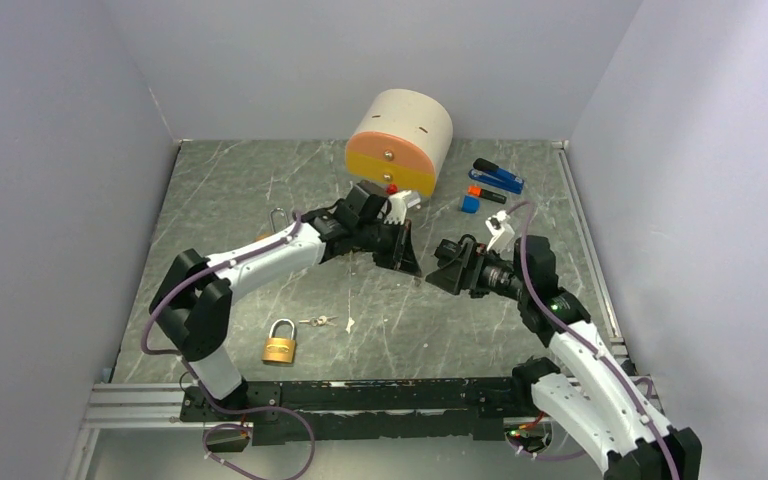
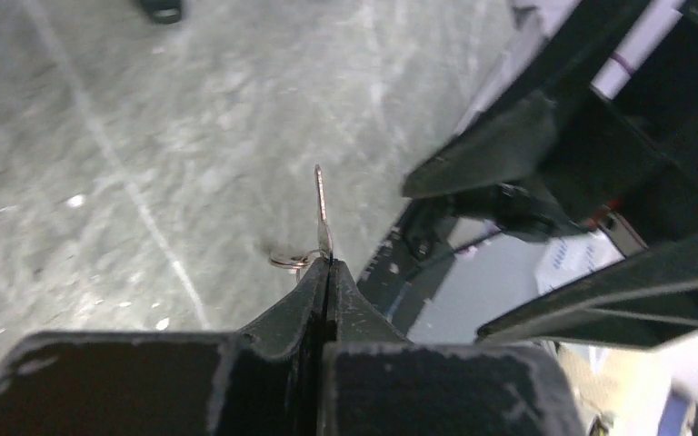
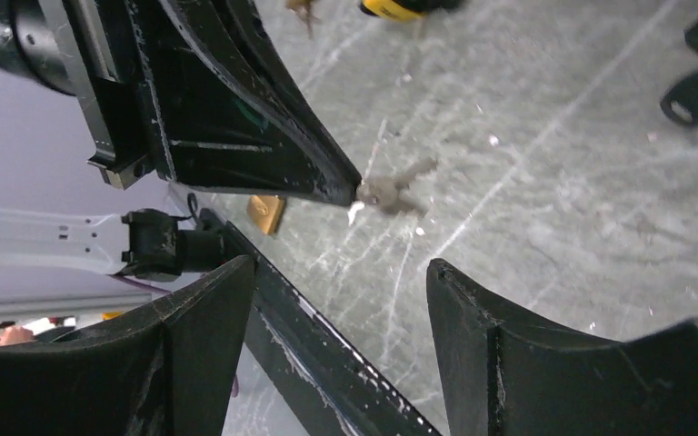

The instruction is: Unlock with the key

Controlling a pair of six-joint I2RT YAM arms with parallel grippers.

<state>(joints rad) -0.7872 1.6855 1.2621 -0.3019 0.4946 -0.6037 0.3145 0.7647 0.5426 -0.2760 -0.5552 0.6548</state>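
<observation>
Pinching thin flat metal key [image 2: 321, 209], left pincer [image 2: 327, 269] clamped | right pincer [image 3: 341, 272], black wedge jaws apart

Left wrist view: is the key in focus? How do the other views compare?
Left wrist: key edge-on, fairly sharp; left gripper body nearest the lens is soft. Right wrist: same key smeared, out of focus. Top external: evenly lit, soft shadows, padlock clear.
</observation>
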